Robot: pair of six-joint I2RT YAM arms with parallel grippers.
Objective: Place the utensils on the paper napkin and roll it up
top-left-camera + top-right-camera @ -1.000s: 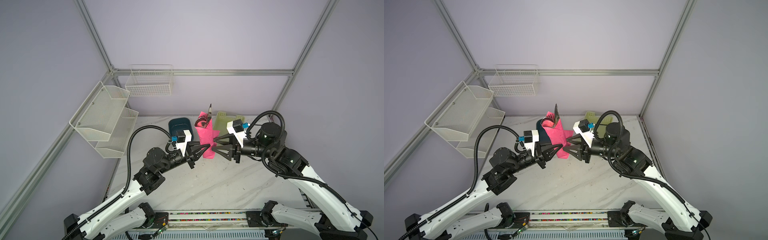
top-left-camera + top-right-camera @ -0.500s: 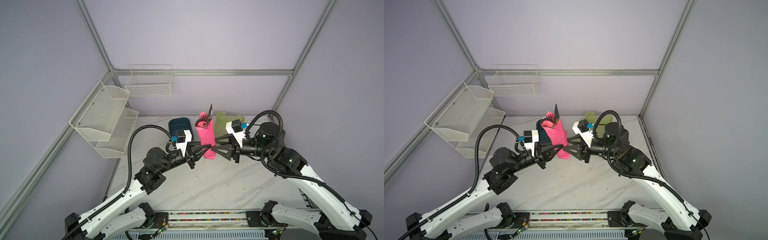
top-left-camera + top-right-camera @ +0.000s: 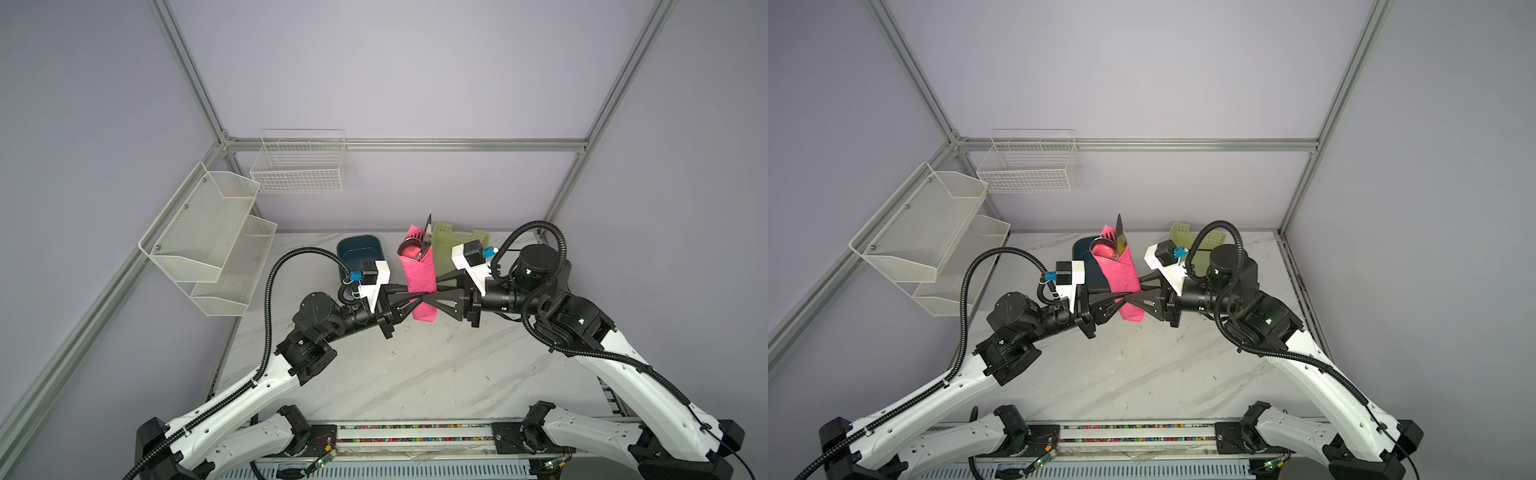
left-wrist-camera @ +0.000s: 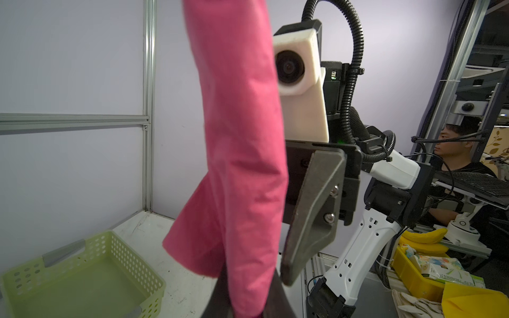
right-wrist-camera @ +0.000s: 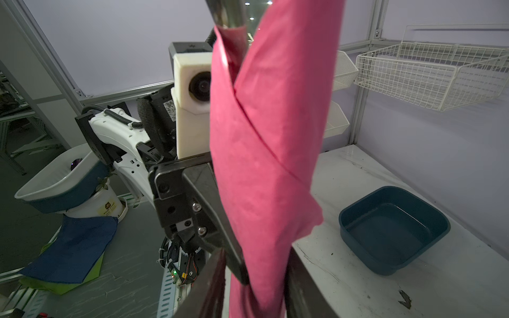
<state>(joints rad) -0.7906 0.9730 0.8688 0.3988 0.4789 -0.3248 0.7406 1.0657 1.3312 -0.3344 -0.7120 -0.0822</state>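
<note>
Hanging upright just below the middle of both top views, the paper napkin is already wound into a pink tube clear of the marble table. The metal heads of the utensils poke out of its top: a knife blade, fork tines and a spoon bowl.

The left gripper comes in from the left of the frame and is clamped on the tube's lower part. That is probably where the handles sit, so the pinch holds paper and cutlery together while the heads-up pose keeps them from sliding out.

The right gripper meets it from the right at the same height, with its jaws either side of the tube. Whether they are pressing it yet I cannot tell. It looks like a handover or a tightening squeeze.

The teal tub and green basket stand behind, towards the back wall.
</note>
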